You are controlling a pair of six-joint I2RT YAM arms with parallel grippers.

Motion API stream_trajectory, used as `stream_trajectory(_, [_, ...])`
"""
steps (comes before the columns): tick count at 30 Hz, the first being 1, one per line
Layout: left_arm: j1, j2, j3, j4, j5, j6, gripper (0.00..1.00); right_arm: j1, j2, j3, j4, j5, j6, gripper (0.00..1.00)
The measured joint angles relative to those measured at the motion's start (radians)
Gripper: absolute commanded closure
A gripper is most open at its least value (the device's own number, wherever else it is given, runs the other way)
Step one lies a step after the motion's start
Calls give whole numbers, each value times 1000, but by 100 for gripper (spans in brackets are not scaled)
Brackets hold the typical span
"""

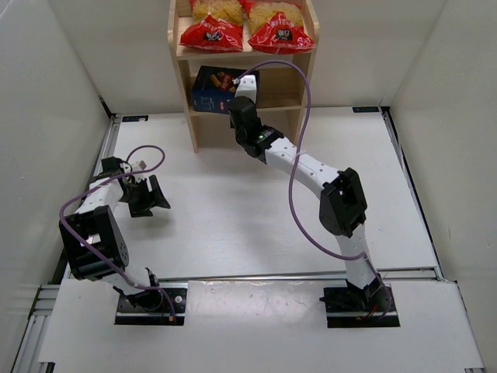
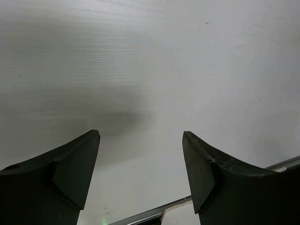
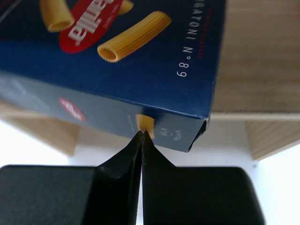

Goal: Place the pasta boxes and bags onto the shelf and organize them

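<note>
Right fingers (image 3: 136,147), pressed together, rest against the blue box (image 3: 154,70).

Two bags (image 1: 211,33) on shelf (image 1: 183,71), above box (image 1: 210,90)

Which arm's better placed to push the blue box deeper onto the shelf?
Right. The right tool, shut, is against the blue box on the shelf; the left tool hangs open over the table, well away.

White tabletop (image 1: 217,225) between plain white walls (image 1: 46,78) on three sides, metal rail (image 1: 256,275) along its near edge.
</note>
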Motion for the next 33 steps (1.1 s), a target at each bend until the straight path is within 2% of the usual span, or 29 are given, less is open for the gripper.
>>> stream_trajectory(5, [0, 0, 0, 0, -8, 0, 18, -37, 52, 67, 48, 23, -43, 100])
stream_trajectory(13, [0, 0, 0, -7, -27, 0, 18, -56, 39, 35, 76, 24, -50, 100])
stream_trajectory(16, [0, 0, 1, -10, -47, 0, 18, -12, -48, -117, 100, 39, -49, 100])
stream_trajectory(19, [0, -1, 8, -18, -67, 0, 18, 79, -219, -349, 108, 52, -31, 100])
stream_trajectory(23, [0, -5, 21, -30, -92, 0, 18, 222, -506, -613, 76, 58, 12, 91])
stream_trajectory(26, [0, -19, 24, -34, -105, 0, 18, 272, -708, -732, -29, 48, 65, 78])
stream_trajectory(29, [0, -39, 24, -40, -123, 0, 18, 247, -846, -798, -235, 24, 131, 43])
stream_trajectory(30, [0, -47, 24, -43, -132, 0, 18, 237, -871, -811, -326, 19, 155, 22])
stream_trajectory(32, [0, -64, 24, -49, -154, 1, 18, 229, -896, -830, -517, 16, 223, 5])
stream_trajectory(33, [0, -74, 24, -52, -167, 0, 18, 228, -905, -839, -622, 24, 259, 0])
